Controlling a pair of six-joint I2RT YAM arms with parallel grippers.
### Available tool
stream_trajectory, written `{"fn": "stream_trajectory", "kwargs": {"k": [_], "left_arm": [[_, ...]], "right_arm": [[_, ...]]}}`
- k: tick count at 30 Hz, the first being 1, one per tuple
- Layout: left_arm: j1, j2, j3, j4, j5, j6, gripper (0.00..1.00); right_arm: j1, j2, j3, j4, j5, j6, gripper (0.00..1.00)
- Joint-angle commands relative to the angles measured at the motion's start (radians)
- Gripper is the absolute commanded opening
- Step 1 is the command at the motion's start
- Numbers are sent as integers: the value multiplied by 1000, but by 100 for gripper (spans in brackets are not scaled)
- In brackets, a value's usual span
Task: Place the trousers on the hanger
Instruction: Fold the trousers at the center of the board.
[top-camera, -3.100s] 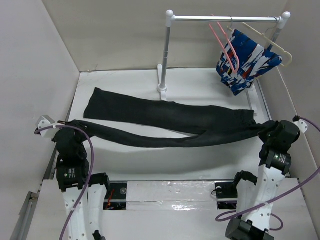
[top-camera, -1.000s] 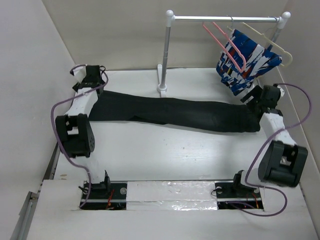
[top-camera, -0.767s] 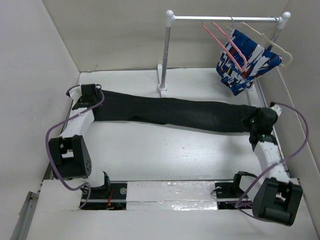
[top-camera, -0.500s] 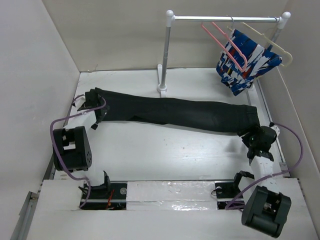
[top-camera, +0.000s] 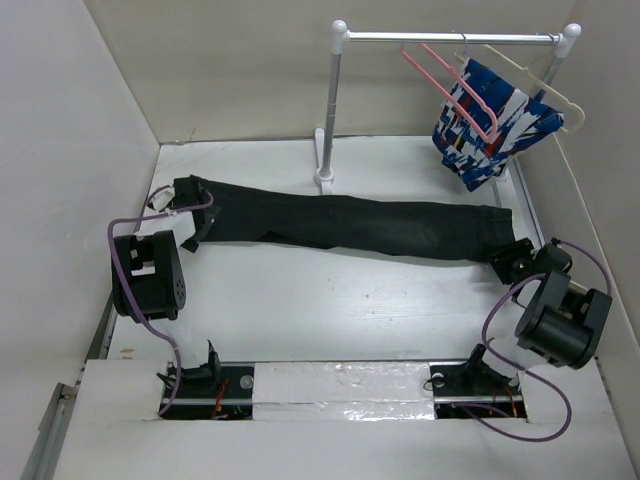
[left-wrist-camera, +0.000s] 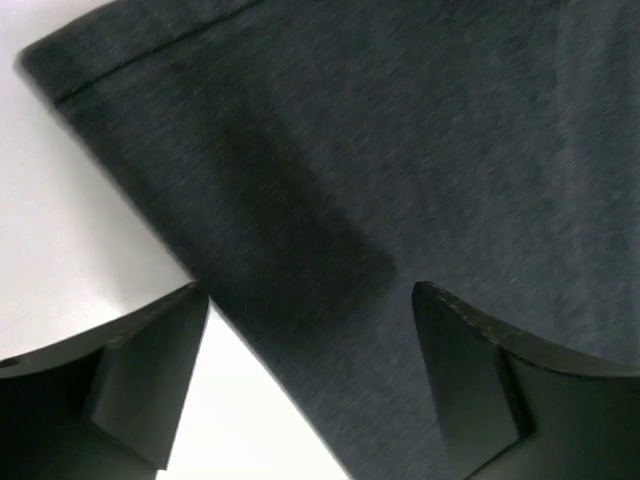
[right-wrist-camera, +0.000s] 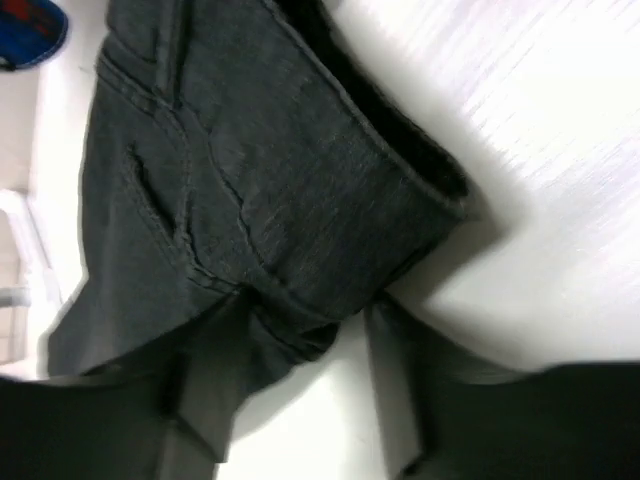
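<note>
Your left gripper (top-camera: 192, 207) stands at the left side of the frame, at the leg end of the trousers (top-camera: 350, 222). In the left wrist view this gripper (left-wrist-camera: 310, 295) has its two fingers (left-wrist-camera: 140, 380) wide apart, one in the lower left corner and one in the lower right. The dark cloth of the trousers (left-wrist-camera: 400, 150) fills the space between and above them, and the hem runs across the upper left. The cloth lies flat there and the fingers do not pinch it.

Your right gripper (top-camera: 510, 262) is at the right side of the frame, at the waist end of the trousers. In the right wrist view this gripper (right-wrist-camera: 300, 320) has its fingers (right-wrist-camera: 205, 400) partly apart, one on each side of the lower corner of the waistband. The cloth of the trousers (right-wrist-camera: 250, 170) bunches against the finger on the left. On the side of the other finger there is dark shadow, so you cannot tell if the corner is really clamped.

The trousers lie stretched on the white table (top-camera: 340, 310), from middle left to middle right, slightly slanting down toward the right.

The pink hanger (top-camera: 455, 85) hangs on the rail (top-camera: 450, 37) in the upper right, well apart from the trousers and above them. Just beside it on the same rail hangs the cream hanger (top-camera: 545, 80) with the patterned garment (top-camera: 490, 120). This garment hangs low, near the waist end of the trousers. The post (top-camera: 330, 110) of the rail stands just behind the middle of the trousers.
</note>
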Motion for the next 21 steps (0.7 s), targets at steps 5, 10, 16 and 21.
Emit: {"fn": "stream_trajectory", "kwargs": {"k": [5,10,16,21], "left_arm": [[7,92,38,30,24,-17,25],[16,61,77,-42,-109,23,0],[16,-23,96,-188,-335,75,0],[16,-86,30,-261,-385,60,0]], "right_arm": [[50,76,-12,45,2,82,5],[80,-6,-24,-17,90,66,0],[81,-136,-58,-90,119,30,0],[-8,-327,-66,-257,133,-81,0]]}}
